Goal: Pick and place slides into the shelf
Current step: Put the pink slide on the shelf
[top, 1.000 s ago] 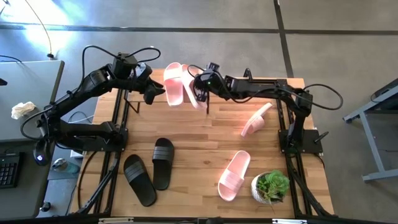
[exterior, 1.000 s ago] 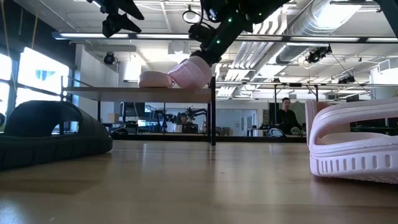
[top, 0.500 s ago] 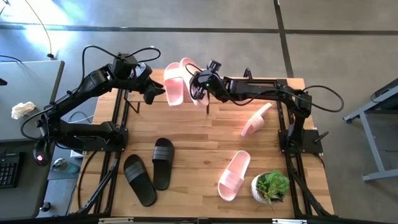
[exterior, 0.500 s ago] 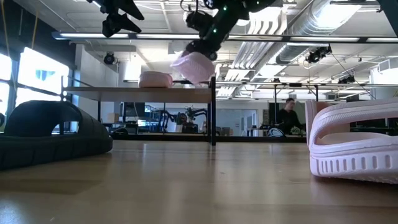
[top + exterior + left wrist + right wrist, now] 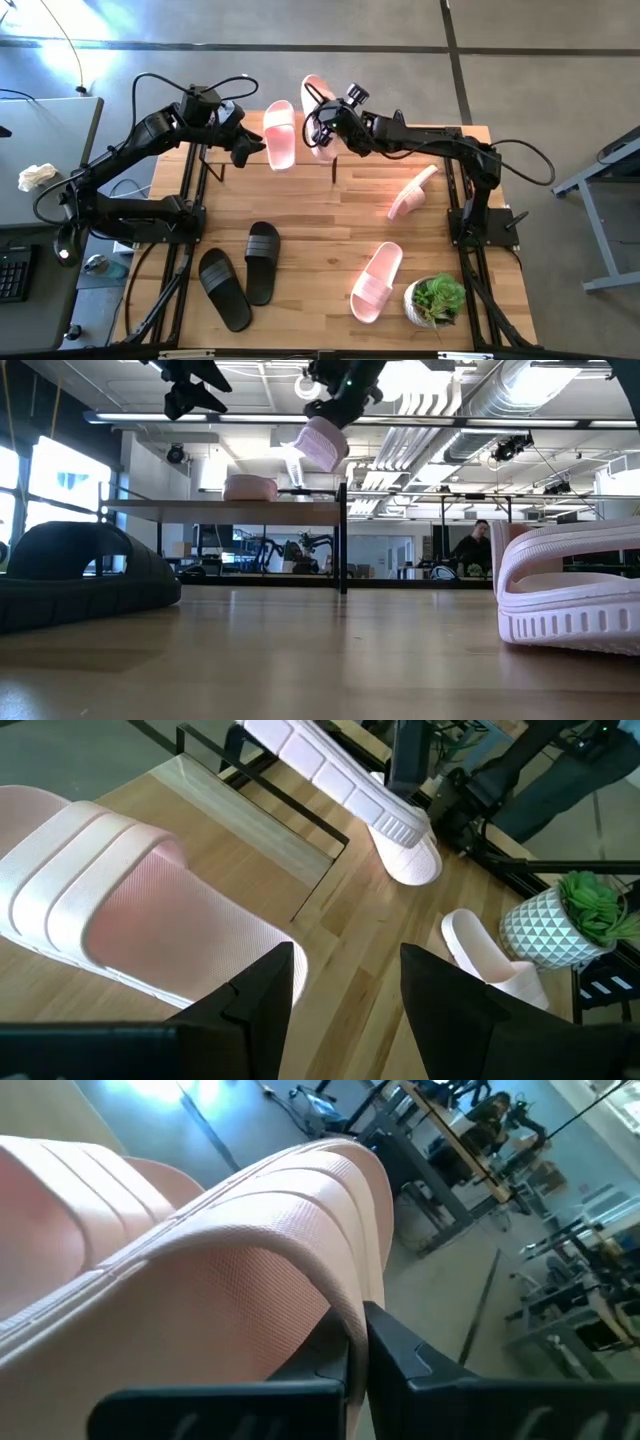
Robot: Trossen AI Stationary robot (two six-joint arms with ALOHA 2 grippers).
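My right gripper (image 5: 328,128) is shut on a pale pink slide (image 5: 317,108), held in the air over the right end of the shelf (image 5: 235,128); in the low view this slide (image 5: 322,445) hangs above the shelf's top board (image 5: 200,509). A second pink slide (image 5: 279,135) lies flat on the board. My left gripper (image 5: 246,148) hovers open over the shelf's left part, next to that slide (image 5: 130,910). Two more pink slides (image 5: 412,192) (image 5: 375,282) and two black ones (image 5: 262,262) (image 5: 224,290) lie on the table. My right gripper holds the pink slide by its wide strap (image 5: 300,1280), near the strap's side edge, pinched between the two fingers (image 5: 400,1355). The slide is lifted clear of the shelf and tilted, its sole turned partly sideways (image 5: 312,95).
A potted plant in a patterned white pot (image 5: 436,300) stands at the table's near right corner beside a pink slide. The shelf's thin black legs (image 5: 333,172) stand on the far part of the tabletop. Bare wood (image 5: 320,230) lies in the table's middle. People show in the room behind.
My right gripper has risen and moved toward the table's far edge, carrying the pink slide from the level of the shelf's top board at its right end to well above it. The slide has turned as it rose. The slide on the shelf has stayed put.
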